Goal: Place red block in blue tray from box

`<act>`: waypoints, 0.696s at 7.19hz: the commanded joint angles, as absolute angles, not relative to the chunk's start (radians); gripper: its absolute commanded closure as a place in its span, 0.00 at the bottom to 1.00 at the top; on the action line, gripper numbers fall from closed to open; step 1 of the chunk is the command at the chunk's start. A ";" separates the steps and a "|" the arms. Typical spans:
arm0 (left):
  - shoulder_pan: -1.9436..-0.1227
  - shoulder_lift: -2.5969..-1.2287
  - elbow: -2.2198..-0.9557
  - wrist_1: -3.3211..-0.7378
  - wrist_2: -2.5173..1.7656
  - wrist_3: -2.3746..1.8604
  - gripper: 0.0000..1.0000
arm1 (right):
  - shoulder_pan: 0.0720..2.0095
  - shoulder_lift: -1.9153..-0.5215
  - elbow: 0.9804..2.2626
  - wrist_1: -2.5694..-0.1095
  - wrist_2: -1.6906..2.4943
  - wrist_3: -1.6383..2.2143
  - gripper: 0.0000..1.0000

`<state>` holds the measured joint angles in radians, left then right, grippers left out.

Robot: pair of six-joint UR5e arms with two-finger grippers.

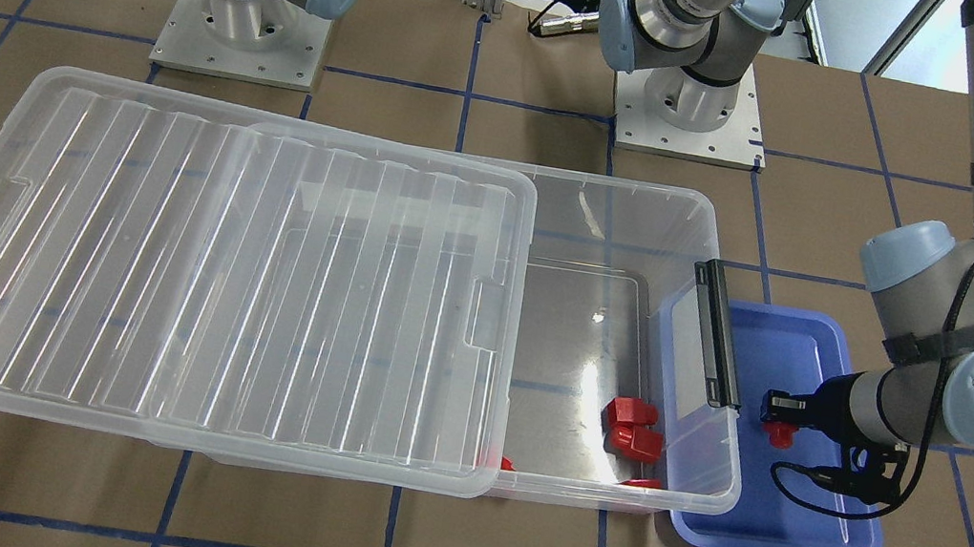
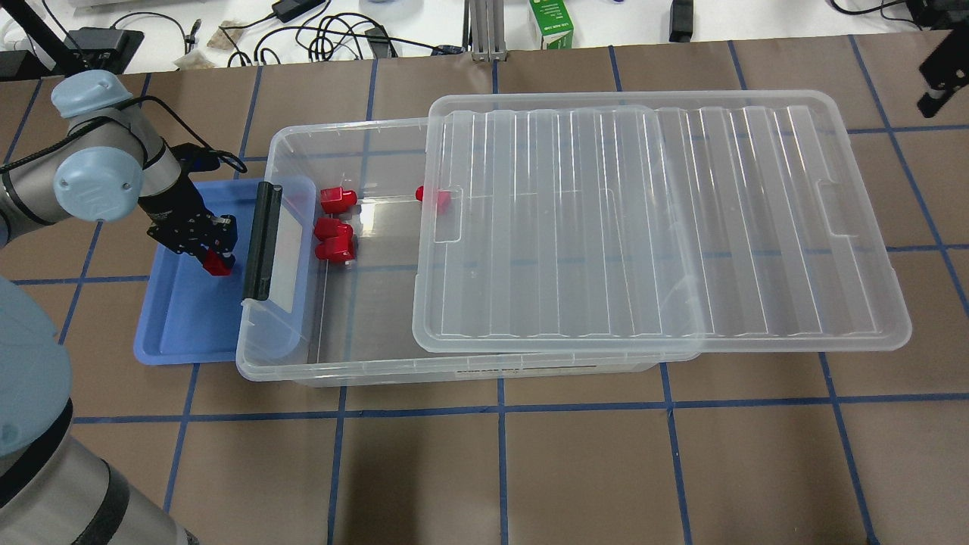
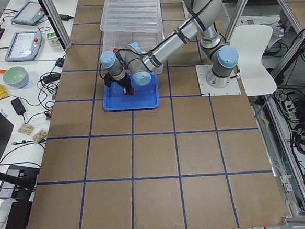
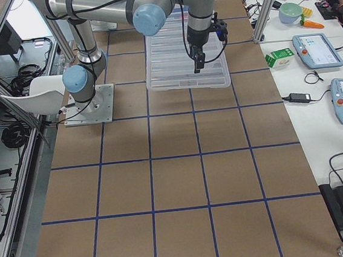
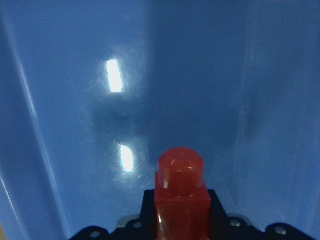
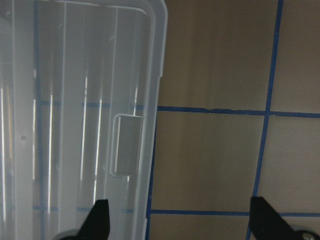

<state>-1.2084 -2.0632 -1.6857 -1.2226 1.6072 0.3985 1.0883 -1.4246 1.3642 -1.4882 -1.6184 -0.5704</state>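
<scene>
My left gripper [image 1: 780, 422] is shut on a red block [image 1: 778, 438] and holds it low over the blue tray [image 1: 798, 518], beside the box's black latch handle [image 1: 717, 347]. The left wrist view shows the block [image 5: 181, 195] between the jaws, stub pointing down at the tray floor [image 5: 75, 100]. The clear box [image 2: 363, 367] holds several more red blocks [image 2: 334, 238] at its open end. My right gripper [image 6: 180, 220] is open and empty, hovering over the far end of the lid [image 6: 75, 125].
The ribbed clear lid [image 2: 651, 227] lies slid aside and covers most of the box. One red block [image 2: 434, 198] sits partly under the lid's edge. Brown table with blue grid tape [image 2: 530, 469] surrounds the box.
</scene>
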 commanded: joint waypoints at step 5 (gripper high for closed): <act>-1.210 -2.066 -1.675 -1.224 1.623 0.393 0.00 | 1.011 -1.338 1.620 -1.786 -1.611 -0.658 0.00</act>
<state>-1.2092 -2.0808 -1.6825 -1.2218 1.6165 0.3942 1.0057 -1.3367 1.5903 -1.7628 -1.6152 -0.6624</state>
